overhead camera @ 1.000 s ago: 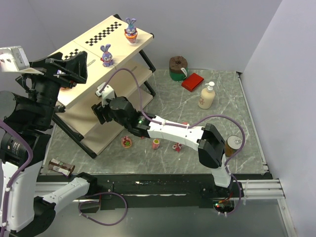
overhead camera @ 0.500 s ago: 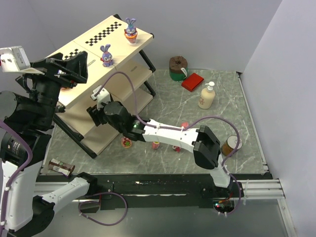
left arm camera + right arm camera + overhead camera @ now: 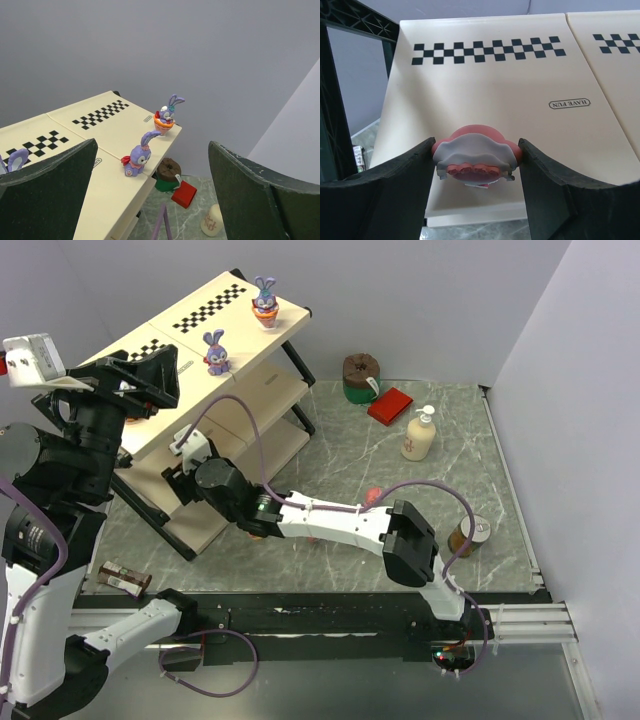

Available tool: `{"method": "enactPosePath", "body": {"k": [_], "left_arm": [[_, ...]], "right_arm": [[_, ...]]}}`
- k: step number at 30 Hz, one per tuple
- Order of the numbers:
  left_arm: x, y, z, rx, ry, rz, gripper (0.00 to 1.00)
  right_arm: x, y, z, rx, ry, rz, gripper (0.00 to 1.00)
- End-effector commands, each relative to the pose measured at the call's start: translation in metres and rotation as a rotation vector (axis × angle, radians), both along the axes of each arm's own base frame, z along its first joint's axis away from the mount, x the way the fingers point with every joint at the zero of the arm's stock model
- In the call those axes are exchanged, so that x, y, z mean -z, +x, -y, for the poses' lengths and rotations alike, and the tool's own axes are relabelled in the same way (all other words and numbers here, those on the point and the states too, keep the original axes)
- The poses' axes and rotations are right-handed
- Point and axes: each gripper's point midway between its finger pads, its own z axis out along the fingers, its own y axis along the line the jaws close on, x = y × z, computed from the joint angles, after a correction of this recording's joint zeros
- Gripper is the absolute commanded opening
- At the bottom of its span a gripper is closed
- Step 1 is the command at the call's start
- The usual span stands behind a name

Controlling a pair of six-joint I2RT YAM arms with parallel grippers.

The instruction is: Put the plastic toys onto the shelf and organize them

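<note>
The right fingers [image 3: 390, 200] clamp the pink cupcake toy [image 3: 476, 156], its width spanning crosswise; left fingers [image 3: 45, 200] stand apart.

Light is bright, even and diffuse in all three views; the shelf [image 3: 245, 335] throws only a soft, blurred-edged shadow on the desk [image 3: 340, 440]. Both wrist views are sharp farther off; the dark near fingers [image 3: 375, 200] look slightly soft.
</note>
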Motion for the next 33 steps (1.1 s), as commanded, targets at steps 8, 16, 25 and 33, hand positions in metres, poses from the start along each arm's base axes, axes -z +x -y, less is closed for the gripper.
{"method": "enactPosePath", "body": {"k": [8,16,25,33], "left_arm": [[-0.002,-0.004,-0.005,-0.020,-0.010,0.008,0.99],[-0.001,-0.004,-0.005,-0.019,-0.014,0.003,0.99],[0.000,-0.003,-0.005,-0.022,-0.009,0.000,0.99],[0.000,-0.003,-0.006,-0.024,-0.005,0.001,0.99]], "right_arm": [[0.023,-0.007,-0.009,0.022,-0.071,-0.006,0.52],[0.019,-0.006,-0.008,0.035,-0.069,-0.003,0.60],[0.014,-0.008,-0.008,0.021,-0.065,-0.003,0.75],[0.012,-0.008,-0.007,0.016,-0.078,0.020,0.83]]}}
